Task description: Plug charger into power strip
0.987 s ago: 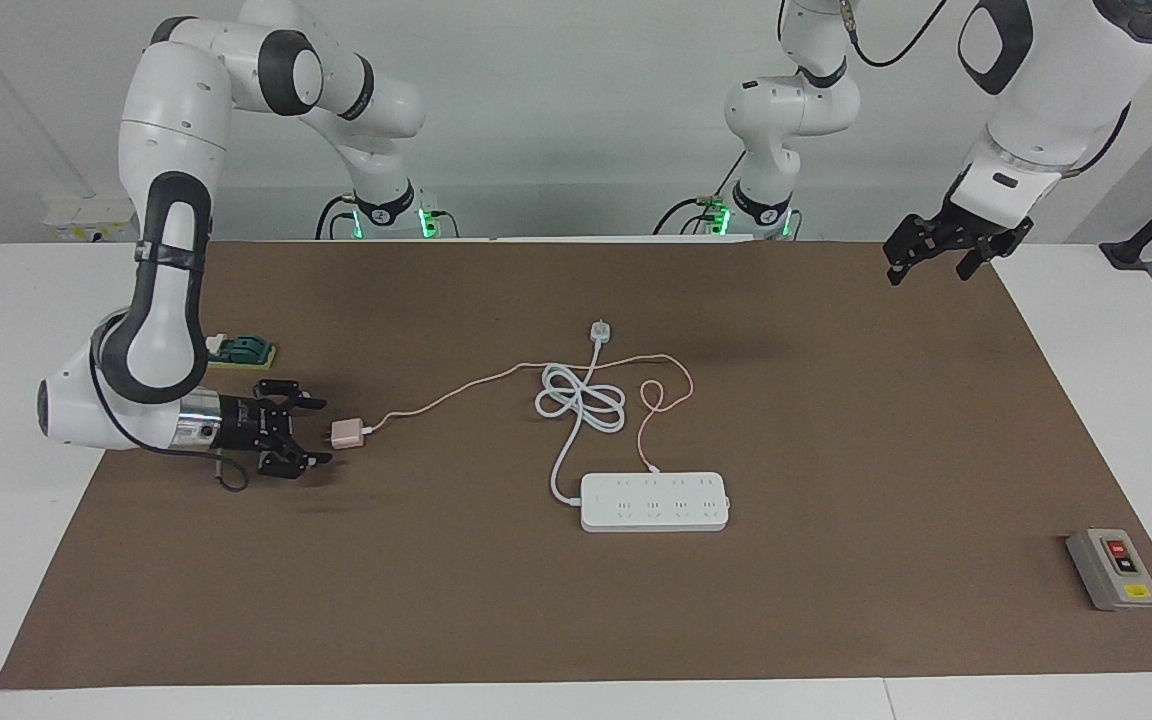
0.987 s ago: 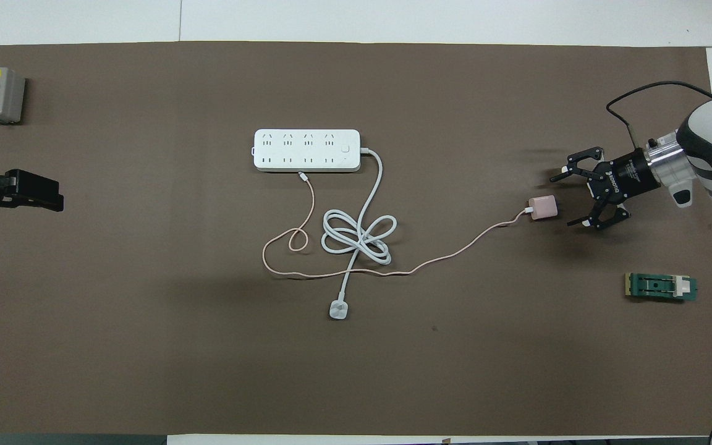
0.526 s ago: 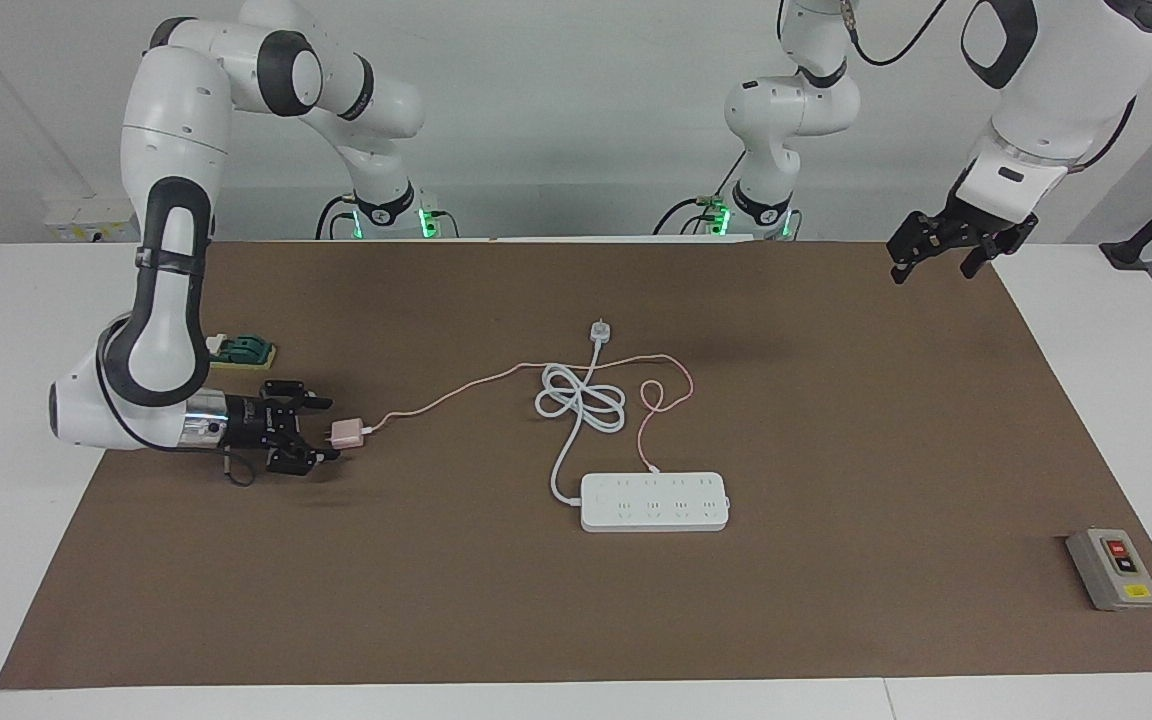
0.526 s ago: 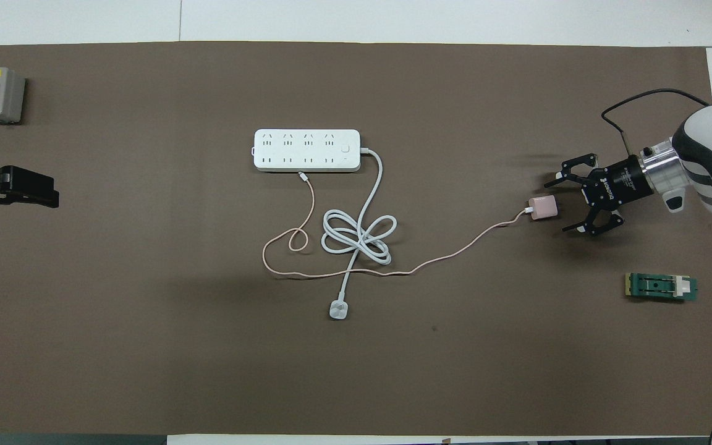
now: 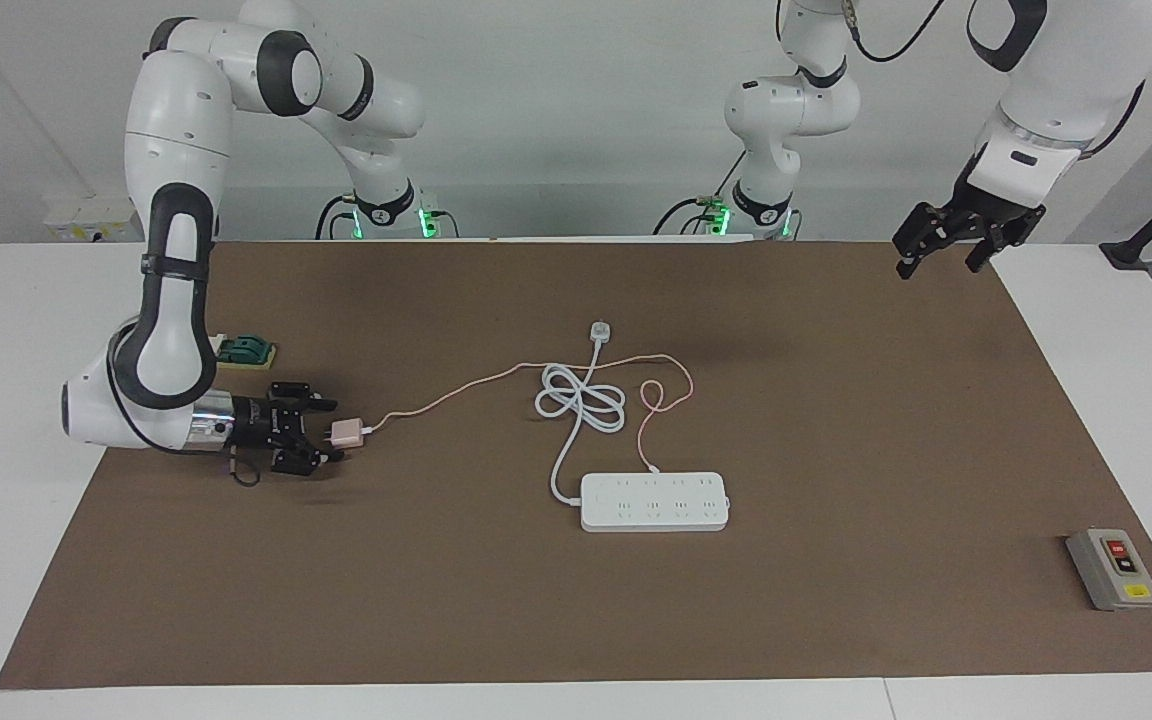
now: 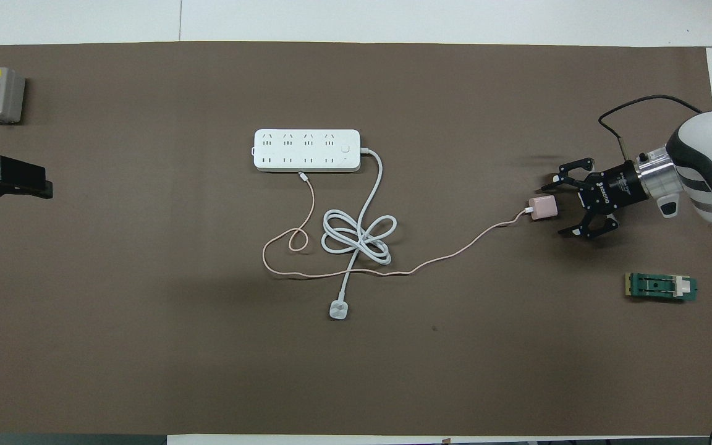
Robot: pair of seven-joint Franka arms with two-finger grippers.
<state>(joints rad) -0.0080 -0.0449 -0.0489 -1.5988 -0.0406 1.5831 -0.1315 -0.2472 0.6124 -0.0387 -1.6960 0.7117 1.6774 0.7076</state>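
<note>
Right gripper low at charger, fingers spread wide either side, nothing gripped. Left gripper raised over mat's left edge, open, empty, waiting. Power strip mid-table.

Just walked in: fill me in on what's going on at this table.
The right gripper, open and low over the mat, is closing in on the pink charger but hasn't gripped it. The power strip lies mid-table with its AC sockets empty. The left gripper waits open, raised over the mat's left edge.
</note>
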